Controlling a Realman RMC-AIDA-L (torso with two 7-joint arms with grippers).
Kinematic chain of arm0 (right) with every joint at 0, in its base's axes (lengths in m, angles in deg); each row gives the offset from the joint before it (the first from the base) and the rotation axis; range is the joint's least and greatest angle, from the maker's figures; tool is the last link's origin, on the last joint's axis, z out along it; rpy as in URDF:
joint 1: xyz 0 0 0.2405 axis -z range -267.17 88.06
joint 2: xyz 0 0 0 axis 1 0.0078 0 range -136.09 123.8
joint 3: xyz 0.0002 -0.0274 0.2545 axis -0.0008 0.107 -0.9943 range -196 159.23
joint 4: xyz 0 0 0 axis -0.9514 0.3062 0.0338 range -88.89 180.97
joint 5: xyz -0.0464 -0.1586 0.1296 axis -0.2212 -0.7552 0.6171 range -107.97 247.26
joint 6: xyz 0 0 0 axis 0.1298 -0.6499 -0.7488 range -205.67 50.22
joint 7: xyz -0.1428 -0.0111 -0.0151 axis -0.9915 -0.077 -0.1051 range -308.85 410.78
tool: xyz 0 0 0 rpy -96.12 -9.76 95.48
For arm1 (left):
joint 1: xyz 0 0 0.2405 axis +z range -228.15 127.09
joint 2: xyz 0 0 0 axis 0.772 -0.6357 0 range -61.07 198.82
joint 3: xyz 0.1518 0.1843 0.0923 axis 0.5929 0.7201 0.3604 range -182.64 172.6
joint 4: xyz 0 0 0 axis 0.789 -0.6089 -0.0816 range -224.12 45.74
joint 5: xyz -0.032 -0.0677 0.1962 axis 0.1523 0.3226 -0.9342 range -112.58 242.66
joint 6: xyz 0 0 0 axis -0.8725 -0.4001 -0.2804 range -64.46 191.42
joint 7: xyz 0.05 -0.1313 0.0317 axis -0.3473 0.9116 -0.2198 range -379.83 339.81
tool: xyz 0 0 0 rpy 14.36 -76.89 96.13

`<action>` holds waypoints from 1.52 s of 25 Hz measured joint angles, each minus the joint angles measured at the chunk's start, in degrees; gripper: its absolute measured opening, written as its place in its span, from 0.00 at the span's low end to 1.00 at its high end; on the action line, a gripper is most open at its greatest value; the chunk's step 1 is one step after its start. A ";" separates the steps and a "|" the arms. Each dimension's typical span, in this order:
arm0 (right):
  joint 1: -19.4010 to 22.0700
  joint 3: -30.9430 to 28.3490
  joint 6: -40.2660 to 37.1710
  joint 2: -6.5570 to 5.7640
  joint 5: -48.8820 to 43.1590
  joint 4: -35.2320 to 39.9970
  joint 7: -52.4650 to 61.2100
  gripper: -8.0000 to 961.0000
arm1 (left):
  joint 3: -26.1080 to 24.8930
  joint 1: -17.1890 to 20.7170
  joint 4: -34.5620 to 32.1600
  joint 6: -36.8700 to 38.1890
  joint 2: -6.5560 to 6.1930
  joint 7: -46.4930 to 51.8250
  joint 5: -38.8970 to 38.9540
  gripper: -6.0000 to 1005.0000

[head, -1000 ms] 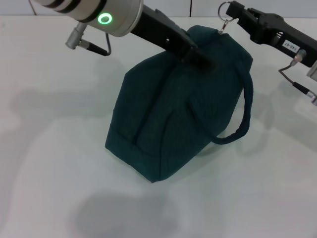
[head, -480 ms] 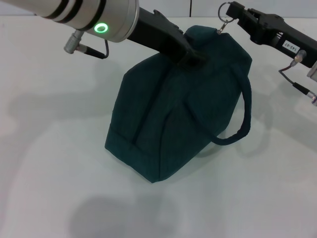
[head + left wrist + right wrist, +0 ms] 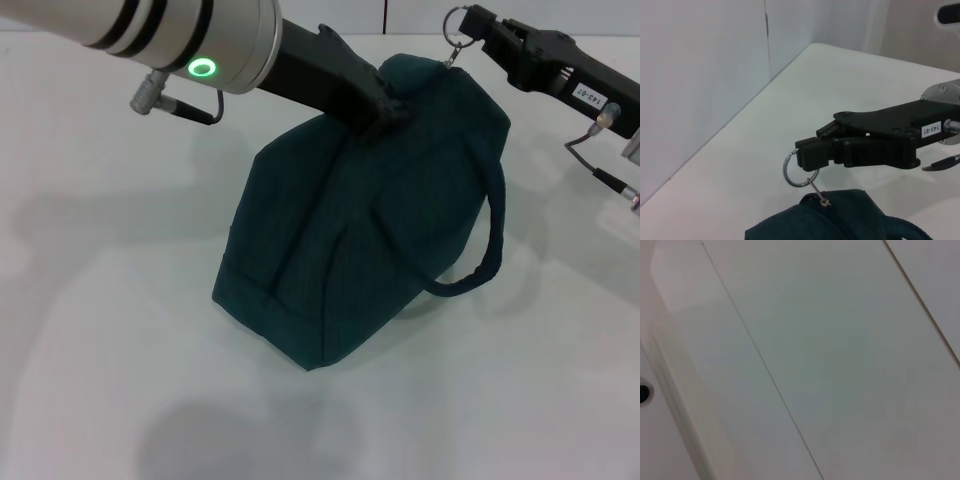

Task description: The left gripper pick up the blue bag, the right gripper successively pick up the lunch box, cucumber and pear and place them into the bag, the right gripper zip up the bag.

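A dark teal blue bag (image 3: 360, 220) stands tilted on a white desk (image 3: 110, 300), closed along its top, with one loop handle (image 3: 480, 250) hanging down its right side. At the bag's upper far corner the right gripper (image 3: 478, 30), a black claw reaching in from the right, has its jaws clamped on the zipper ring (image 3: 455, 20); the left wrist view shows the same gripper (image 3: 807, 155) pinching that silver ring (image 3: 796, 170), whose small link runs down to the slider at the bag's (image 3: 840, 220) top edge. The left gripper (image 3: 385, 108), on a black arm with a silver-grey segment carrying a glowing green ring light (image 3: 203, 68), comes in from the upper left and presses against the bag's top; whether its jaws are apart or together cannot be told. The right wrist view shows only pale panels.
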 joint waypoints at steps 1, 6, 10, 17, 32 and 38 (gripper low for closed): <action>0.00 -0.01 0.00 0.00 0.00 0.00 0.01 0.04 | 0.01 0.00 0.02 0.00 0.01 0.00 -0.05 0.22; 0.27 -0.05 0.00 0.00 0.09 0.00 0.04 0.04 | 0.02 0.00 0.01 0.00 0.01 0.01 -0.13 0.13; 1.61 -0.11 0.78 -0.01 1.34 -0.05 0.01 0.04 | -0.42 0.91 -1.08 -0.36 0.00 -1.12 1.53 0.09; 3.93 -0.18 5.69 -0.24 1.64 -0.64 0.49 0.05 | -3.82 3.69 -3.49 -0.79 -0.24 -5.54 10.84 0.06; 6.07 -0.24 2.92 -0.30 2.84 -2.38 0.75 0.05 | -6.51 6.18 0.43 -2.19 -0.04 -11.42 16.38 0.06; 9.26 -0.74 0.65 -0.60 4.49 -1.01 0.09 0.13 | -6.61 5.82 6.61 -4.28 -0.02 -13.58 16.66 0.09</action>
